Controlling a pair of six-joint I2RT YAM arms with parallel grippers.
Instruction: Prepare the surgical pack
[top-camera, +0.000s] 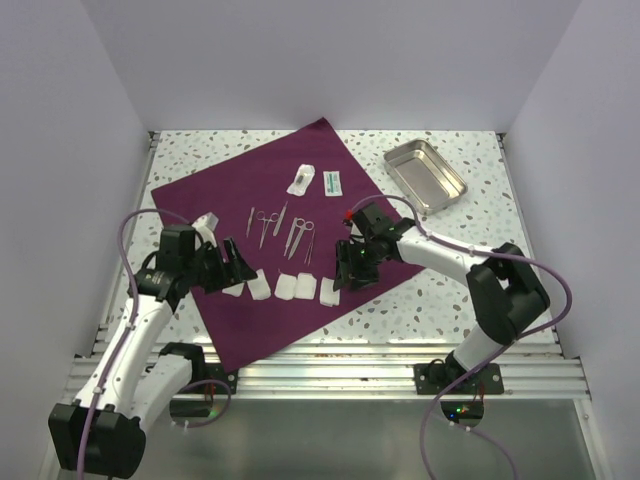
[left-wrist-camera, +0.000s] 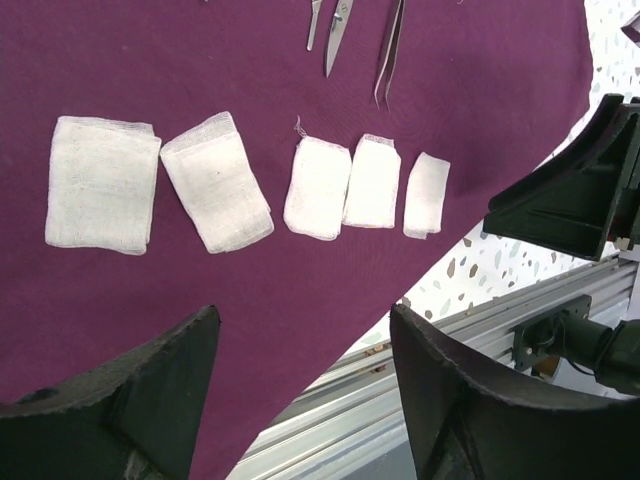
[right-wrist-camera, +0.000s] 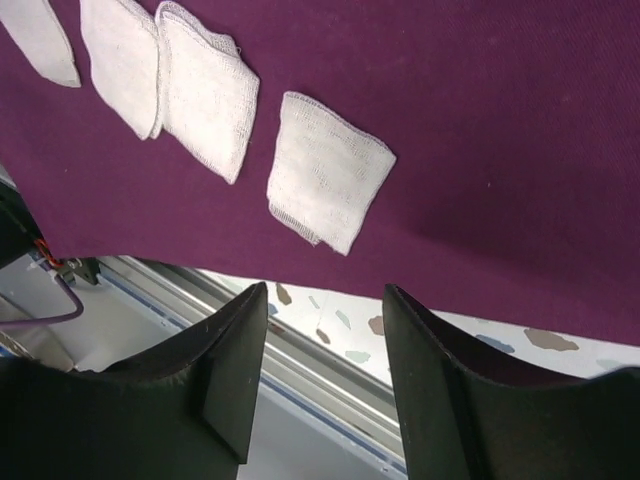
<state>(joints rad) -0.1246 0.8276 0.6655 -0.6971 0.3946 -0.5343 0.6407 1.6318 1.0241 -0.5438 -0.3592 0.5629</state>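
Note:
The surgical pack (top-camera: 225, 190) lies spread flat as a large purple sheet, one corner pointing at the near rail. Scissors and forceps (top-camera: 283, 228) lie at its middle, with two small packets (top-camera: 315, 181) behind them. Several white gauze squares (top-camera: 288, 287) sit in a row along its near edge. My left gripper (top-camera: 236, 266) hovers over the left end of that row, open and empty; the left wrist view shows its fingers (left-wrist-camera: 150, 400) above the sheet's edge (left-wrist-camera: 450, 80). My right gripper (top-camera: 346, 274) is open and empty by the rightmost gauze (right-wrist-camera: 325, 170).
A shiny steel tray (top-camera: 425, 175) stands empty at the back right on the speckled tabletop (top-camera: 440, 300). An aluminium rail (top-camera: 380, 375) runs along the near edge, just below the sheet's corner. White walls close in the table on three sides.

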